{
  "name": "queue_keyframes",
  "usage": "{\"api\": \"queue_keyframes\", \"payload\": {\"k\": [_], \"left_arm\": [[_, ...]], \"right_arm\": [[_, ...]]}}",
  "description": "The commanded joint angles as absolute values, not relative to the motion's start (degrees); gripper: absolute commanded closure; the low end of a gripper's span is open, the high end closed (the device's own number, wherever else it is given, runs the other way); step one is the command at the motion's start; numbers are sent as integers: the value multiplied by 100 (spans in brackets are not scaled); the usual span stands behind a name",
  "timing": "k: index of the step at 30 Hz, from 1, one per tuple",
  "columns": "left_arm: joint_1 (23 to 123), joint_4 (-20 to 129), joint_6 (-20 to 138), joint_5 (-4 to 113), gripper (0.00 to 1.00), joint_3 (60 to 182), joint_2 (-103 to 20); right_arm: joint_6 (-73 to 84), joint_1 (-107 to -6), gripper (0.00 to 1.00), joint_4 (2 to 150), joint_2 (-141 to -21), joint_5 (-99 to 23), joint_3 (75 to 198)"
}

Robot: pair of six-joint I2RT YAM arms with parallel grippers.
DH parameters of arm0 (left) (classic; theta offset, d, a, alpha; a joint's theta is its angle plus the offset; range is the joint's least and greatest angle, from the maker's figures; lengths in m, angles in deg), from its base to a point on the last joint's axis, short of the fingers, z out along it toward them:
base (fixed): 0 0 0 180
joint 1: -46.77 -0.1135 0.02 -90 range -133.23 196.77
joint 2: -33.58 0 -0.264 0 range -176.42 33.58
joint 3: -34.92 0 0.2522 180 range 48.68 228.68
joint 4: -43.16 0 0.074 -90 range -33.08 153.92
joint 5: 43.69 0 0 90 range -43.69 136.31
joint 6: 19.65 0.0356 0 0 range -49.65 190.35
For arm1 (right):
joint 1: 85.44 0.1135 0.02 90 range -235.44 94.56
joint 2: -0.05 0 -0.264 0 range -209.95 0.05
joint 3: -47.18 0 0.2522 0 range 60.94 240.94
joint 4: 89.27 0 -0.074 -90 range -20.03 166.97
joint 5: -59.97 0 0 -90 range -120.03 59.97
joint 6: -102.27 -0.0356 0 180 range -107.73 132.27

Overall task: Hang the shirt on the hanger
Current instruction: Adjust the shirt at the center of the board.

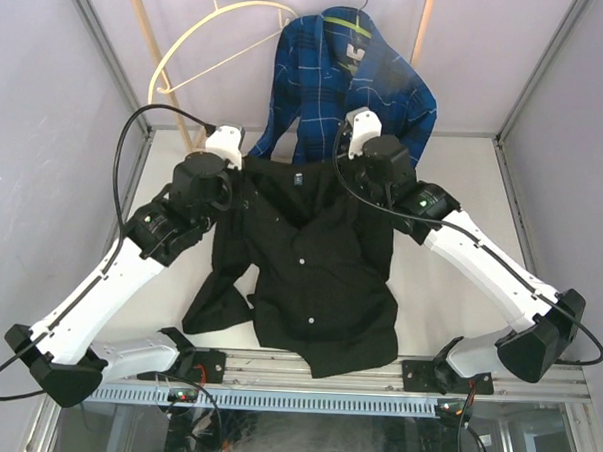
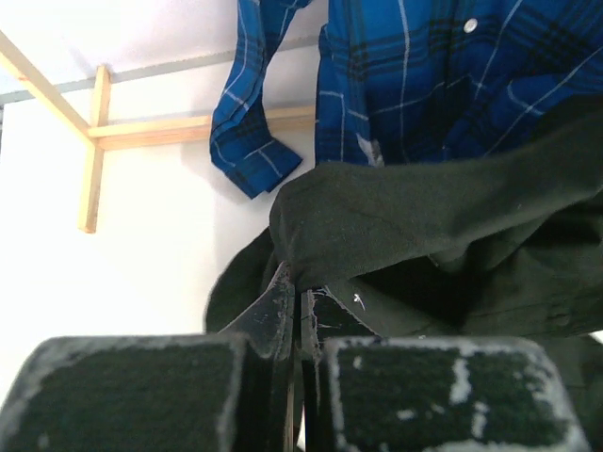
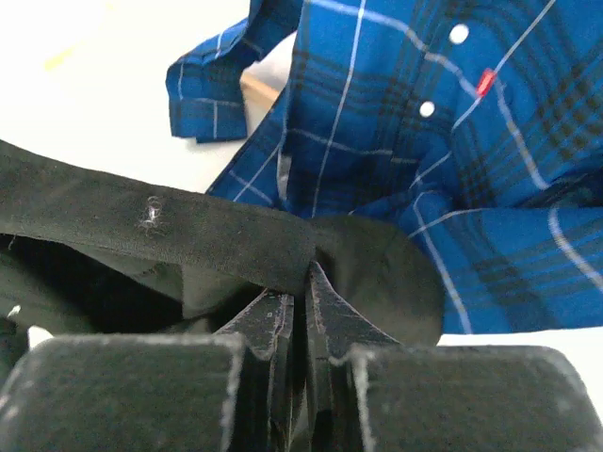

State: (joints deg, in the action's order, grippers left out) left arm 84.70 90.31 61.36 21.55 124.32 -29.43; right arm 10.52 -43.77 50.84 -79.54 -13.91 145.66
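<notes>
Left gripper (image 2: 297, 297) is pinched shut on a fold of the shirt (image 1: 310, 266), at the shoulder on its own side of the collar. Right gripper (image 3: 303, 282) is the same, clamped tight on the black cloth at the opposite shoulder. Both wrist views show fabric coming straight out of the closed jaws, so I read it as a two-point grip along the shoulder line.

Shirt layout: collar and label toward the table's (image 1: 454, 173) far edge between the two grippers, and the hem reaches the near edge. Long axis runs far to near, roughly centred. One sleeve is bunched near the near-left part and the front placket looks partly open. How far the shoulders are raised off the table I can't tell.

The relation that matters is where the hanger (image 1: 190, 26) sits. It hangs off the wooden rack (image 2: 94, 141) beyond the far-left corner, above table level, up and left of both grippers. It's bare and tilted, with its span running diagonally in the overhead view. Left arm is clearly the nearer one; the right would have to cross.

The blue plaid shirt (image 1: 353, 78) hangs on its own hanger just behind the right gripper, close to touching the black collar in the wrist views. My read is a snag risk there if the shirt is carried straight back.

No bins, trays or other containers in view.
</notes>
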Motion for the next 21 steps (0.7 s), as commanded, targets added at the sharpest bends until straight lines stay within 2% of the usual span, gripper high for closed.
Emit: {"api": "queue_keyframes", "payload": {"k": [1,9,16,21], "left_arm": [[8368,8188,5904,2343,100,12539,-2690],[7972,8193,6096,2524,100,13293,-3023],[7652,8416,6284,2779,100,14694,-3778],[7621,8574,6283,2910,100,15065,-4094]], "right_arm": [[498,-4531,100,5873,-7345,-1775,14620],[603,-4830,100,6447,-7172,-2042,14747],[609,-5284,100,6380,-7647,-2357,15770],[632,-5415,100,6091,-7915,-2489,16218]]}}
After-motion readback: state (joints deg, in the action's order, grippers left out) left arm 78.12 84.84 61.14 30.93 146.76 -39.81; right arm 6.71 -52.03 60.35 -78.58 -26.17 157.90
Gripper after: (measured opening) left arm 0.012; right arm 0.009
